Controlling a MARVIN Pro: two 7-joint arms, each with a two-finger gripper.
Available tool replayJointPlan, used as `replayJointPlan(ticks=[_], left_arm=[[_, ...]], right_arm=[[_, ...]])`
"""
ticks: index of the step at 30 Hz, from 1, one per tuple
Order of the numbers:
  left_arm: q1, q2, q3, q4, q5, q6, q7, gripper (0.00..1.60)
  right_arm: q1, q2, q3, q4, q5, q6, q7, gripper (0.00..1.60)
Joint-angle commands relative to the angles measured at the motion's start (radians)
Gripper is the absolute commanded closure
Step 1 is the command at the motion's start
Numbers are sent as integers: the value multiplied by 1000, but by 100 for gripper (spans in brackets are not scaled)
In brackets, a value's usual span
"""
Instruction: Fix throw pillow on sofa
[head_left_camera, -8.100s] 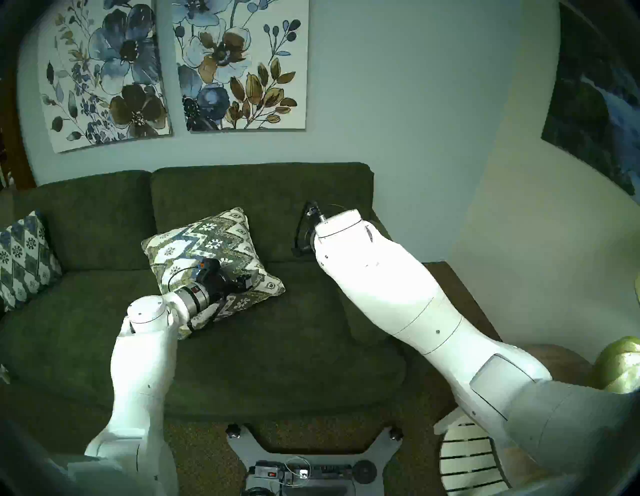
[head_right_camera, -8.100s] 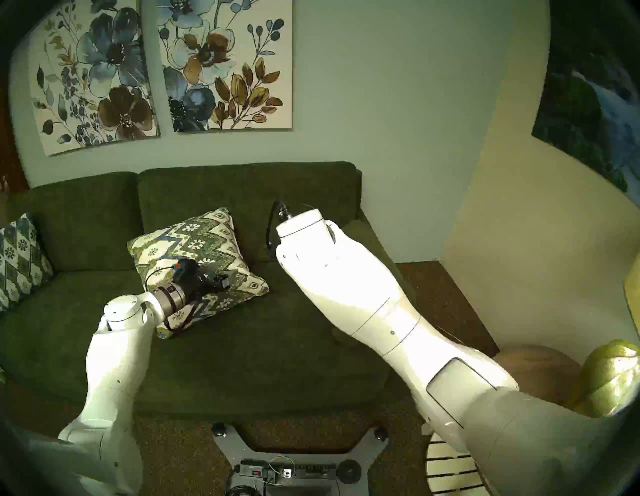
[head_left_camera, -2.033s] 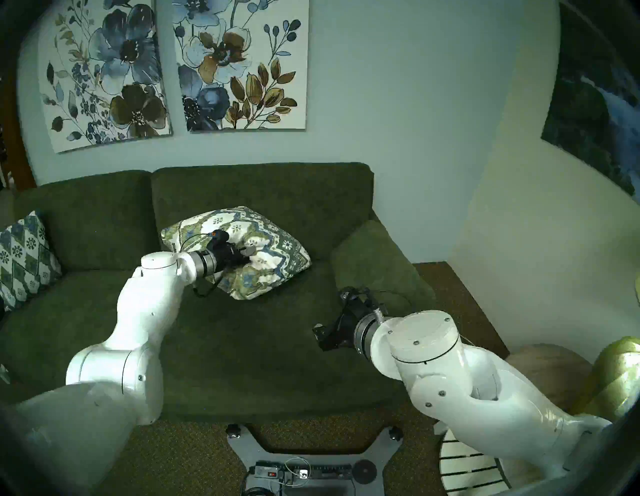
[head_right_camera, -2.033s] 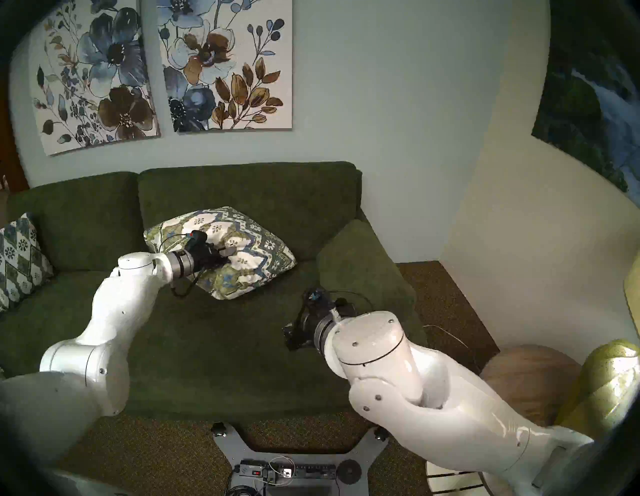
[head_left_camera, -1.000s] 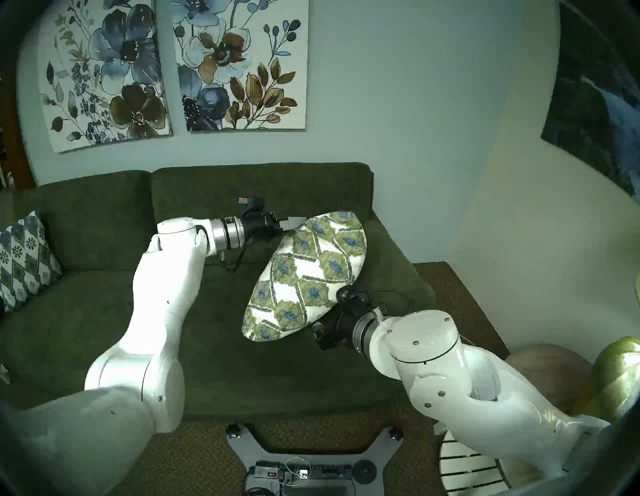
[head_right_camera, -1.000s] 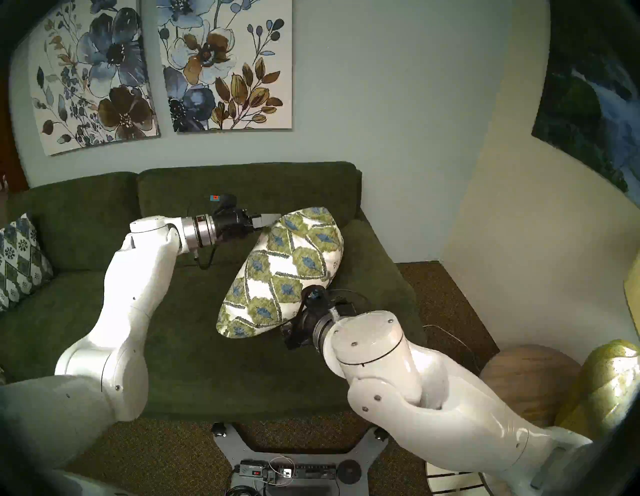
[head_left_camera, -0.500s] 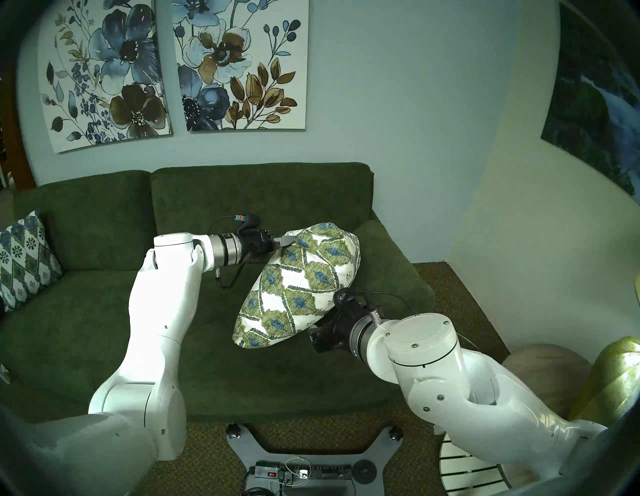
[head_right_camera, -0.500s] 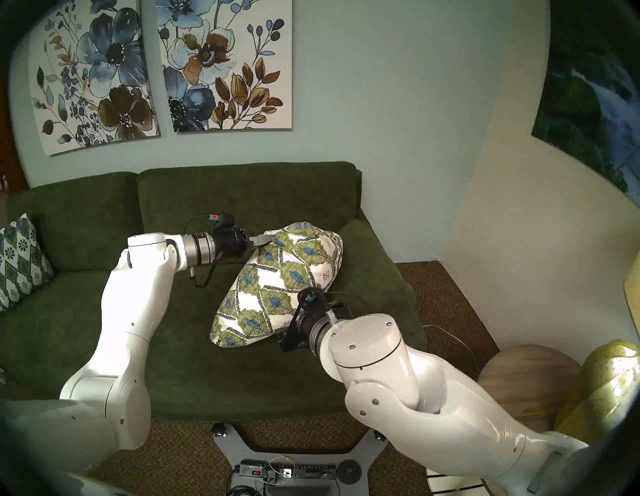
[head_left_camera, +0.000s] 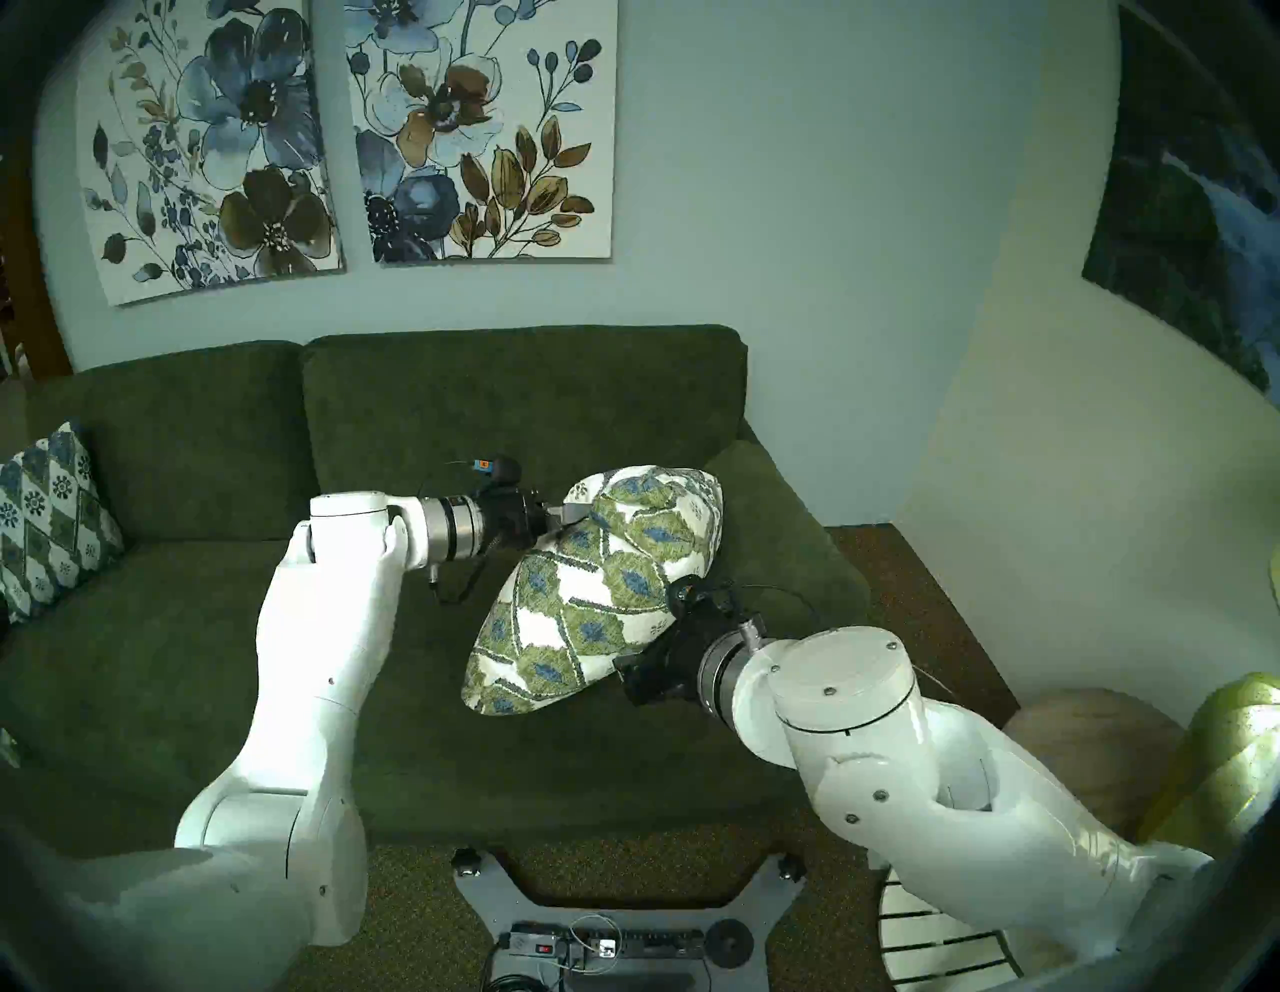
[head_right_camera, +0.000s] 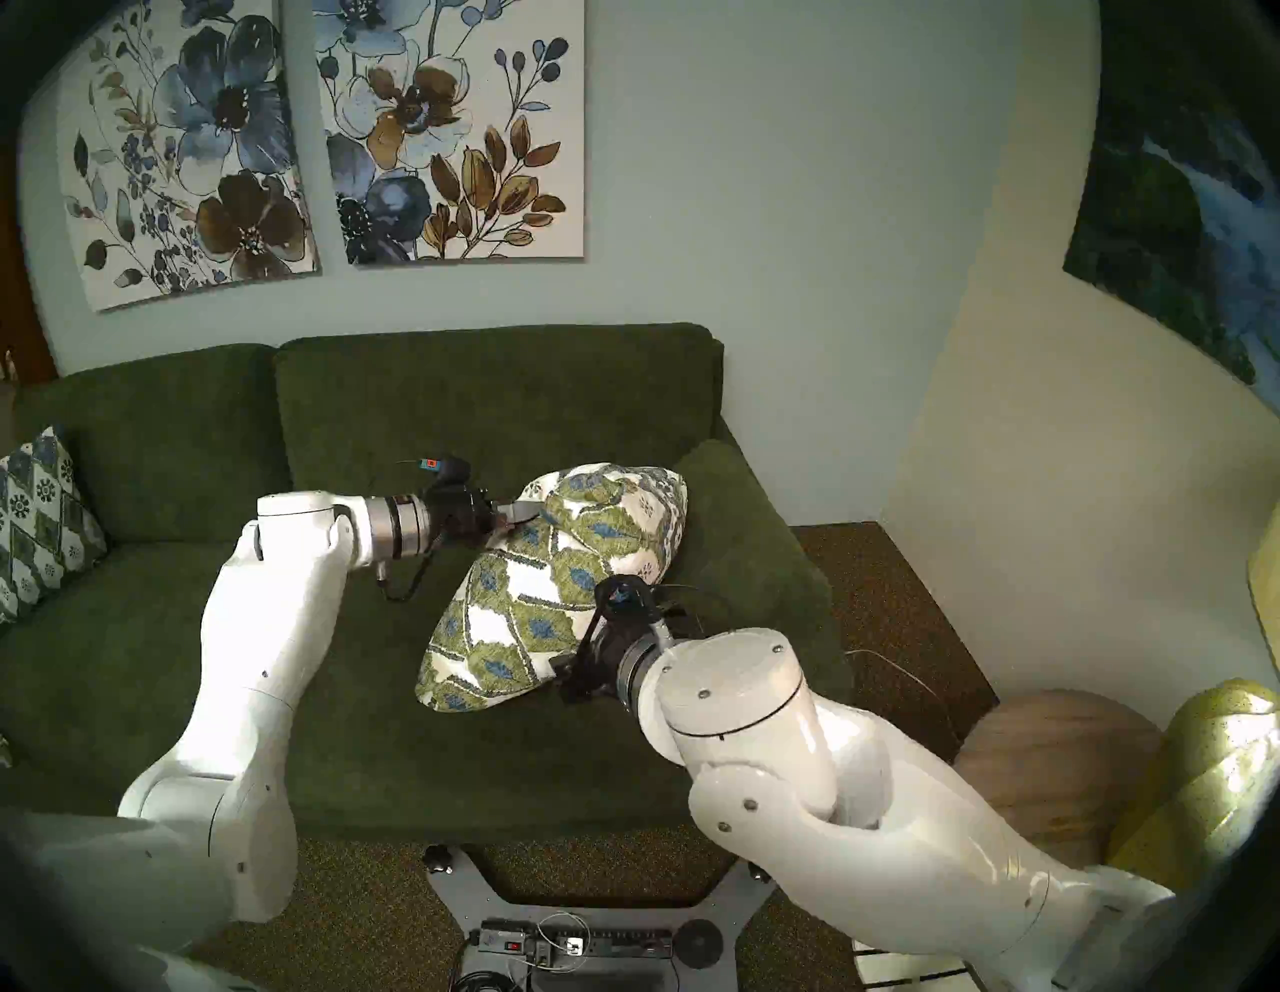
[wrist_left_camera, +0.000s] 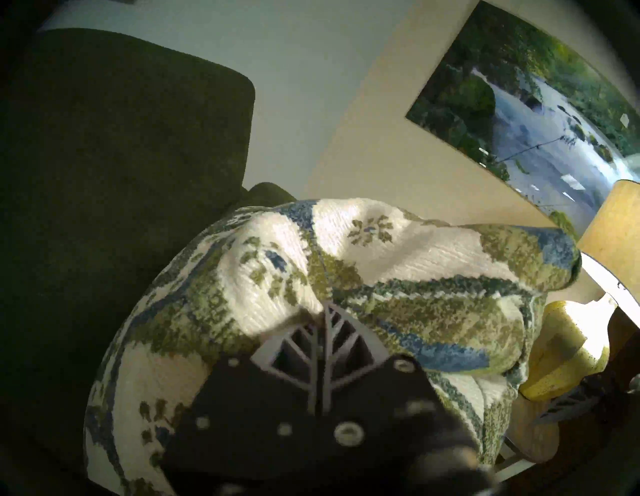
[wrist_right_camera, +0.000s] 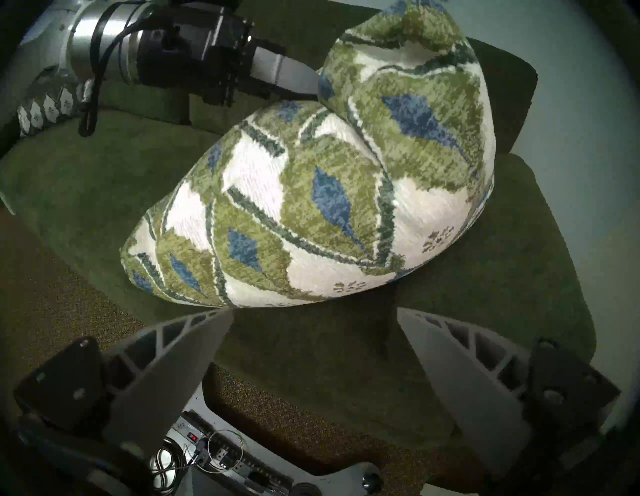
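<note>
The throw pillow (head_left_camera: 596, 589) stands tilted on the right half of the green sofa (head_left_camera: 173, 623), its leaf-diamond face toward my head. Its lower corner is down at the seat and its top leans toward the right armrest. My left gripper (head_left_camera: 578, 512) is shut on a pinch of fabric at the pillow's upper left edge, seen close in the left wrist view (wrist_left_camera: 327, 304). My right gripper (wrist_right_camera: 313, 317) is open just below and to the right of the pillow, its two fingers apart and holding nothing. From the head views its fingertips are hidden behind the gripper's own body.
A bluer diamond-lattice pillow (head_left_camera: 48, 512) leans at the sofa's far left end. The padded right armrest (head_left_camera: 769, 526) is right behind the throw pillow. A round wooden table (head_left_camera: 1094, 748) and a yellow-green lamp base (head_left_camera: 1233, 755) stand to the right of the sofa.
My left gripper has come down and slightly toward me with the pillow, so the pillow sits lower and more bunched at the top. The right gripper has edged left under the pillow's lower side.
</note>
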Motion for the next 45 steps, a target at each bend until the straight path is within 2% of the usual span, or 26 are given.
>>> replayJointPlan(ticks=[1,11,16,21,26,31,39,45], left_arm=[[17,8,-1,-9,0,-6,-9,160],[8,13,-10,6,2,-14,-16,160],[1,13,-16,20,0,-25,-17,160],[-5,14,-20,34,-2,-33,-21,160],[-9,18,-24,44,-5,-37,-28,160],[-17,24,-31,62,-7,-42,-34,160],[-30,37,-43,93,-9,-50,-41,160],[-45,47,-50,130,-14,-58,-50,160]], right_arm=[[12,5,1,-14,-11,-2,-111,0],[125,55,26,-88,-15,-2,-87,0],[168,95,32,-103,10,-2,-85,0],[230,118,-1,-54,56,-2,-53,0],[288,100,-39,26,85,-2,-24,0],[347,82,-43,98,100,-2,-4,0],[416,66,-24,118,125,-2,10,0],[483,56,-44,158,163,-2,25,0]])
